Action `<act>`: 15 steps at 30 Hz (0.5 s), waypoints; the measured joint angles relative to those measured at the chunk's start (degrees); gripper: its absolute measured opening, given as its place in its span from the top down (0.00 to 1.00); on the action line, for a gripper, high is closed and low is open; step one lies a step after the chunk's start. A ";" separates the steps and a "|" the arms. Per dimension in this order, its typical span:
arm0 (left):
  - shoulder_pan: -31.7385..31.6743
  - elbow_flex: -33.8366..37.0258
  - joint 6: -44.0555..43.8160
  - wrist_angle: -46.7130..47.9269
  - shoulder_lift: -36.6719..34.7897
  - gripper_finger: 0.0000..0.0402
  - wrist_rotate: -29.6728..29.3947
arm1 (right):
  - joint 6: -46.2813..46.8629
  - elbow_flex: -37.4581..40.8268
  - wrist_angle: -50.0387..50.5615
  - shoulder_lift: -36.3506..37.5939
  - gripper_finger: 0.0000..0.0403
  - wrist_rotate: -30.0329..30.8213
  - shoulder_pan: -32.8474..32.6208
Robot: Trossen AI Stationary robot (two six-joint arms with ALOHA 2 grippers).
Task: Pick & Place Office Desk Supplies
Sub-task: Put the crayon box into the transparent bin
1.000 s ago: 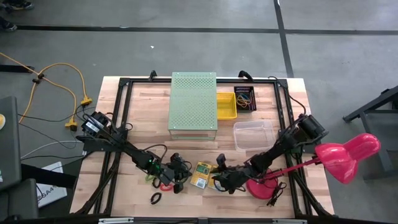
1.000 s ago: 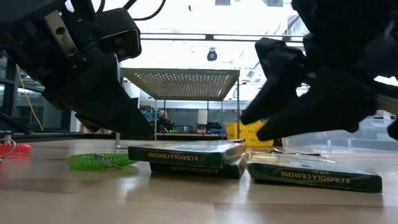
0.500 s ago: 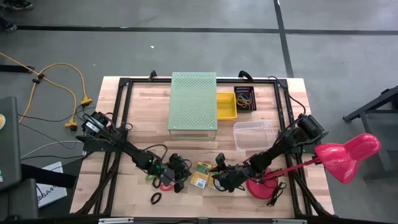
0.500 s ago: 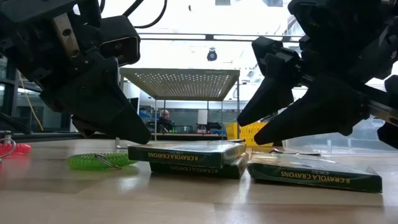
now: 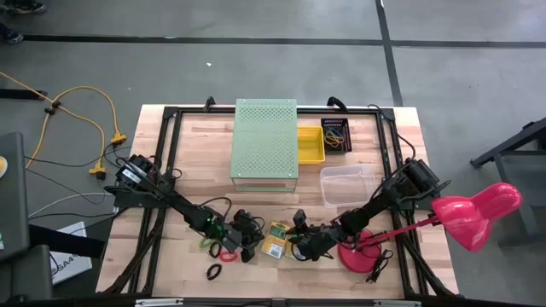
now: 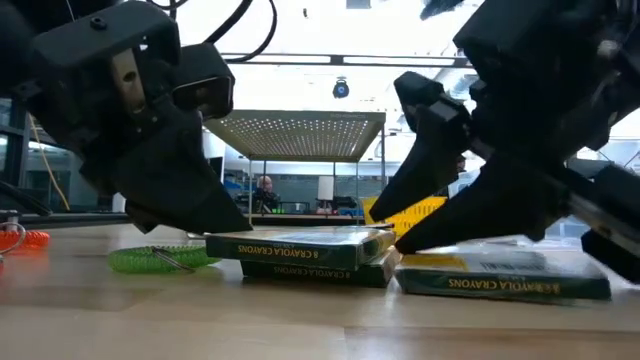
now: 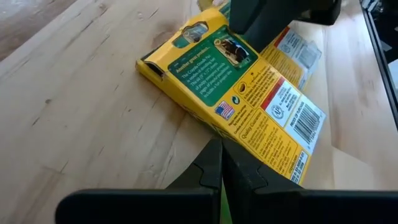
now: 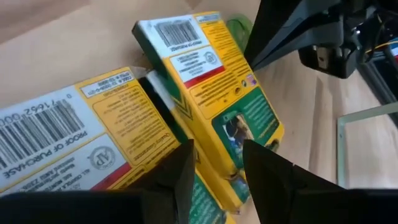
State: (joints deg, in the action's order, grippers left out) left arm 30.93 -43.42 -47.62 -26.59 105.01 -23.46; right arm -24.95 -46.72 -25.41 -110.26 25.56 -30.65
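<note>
right pincer (image 6: 400, 240) now lower, open astride crayon boxes (image 6: 300, 248), left pincer (image 6: 215, 215) closed, empty

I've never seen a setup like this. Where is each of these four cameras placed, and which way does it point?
High view: above the table, looking straight down; shows both arms, the pink lamp and the green perforated box.
Low view: at tabletop height, looking level across; the left gripper and right gripper come in from above.
Left wrist view: on the left arm, looking past its shut fingers at the crayon boxes.
Right wrist view: on the right arm, its open fingers over the boxes.
Shared: every view shows the crayon boxes.
</note>
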 joint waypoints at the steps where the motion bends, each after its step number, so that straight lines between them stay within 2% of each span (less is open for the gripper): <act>1: -0.07 0.00 0.00 -0.06 0.00 1.00 0.01 | -0.49 -0.02 0.05 0.06 0.69 -0.02 0.00; 15: -0.08 -0.02 1.68 -3.01 0.00 1.00 1.68 | -0.85 0.00 -0.10 0.06 0.69 -0.15 -0.02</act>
State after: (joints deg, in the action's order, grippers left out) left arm 30.85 -43.44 -45.93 -29.61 105.01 -21.78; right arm -25.80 -46.72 -25.52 -110.19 25.41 -30.68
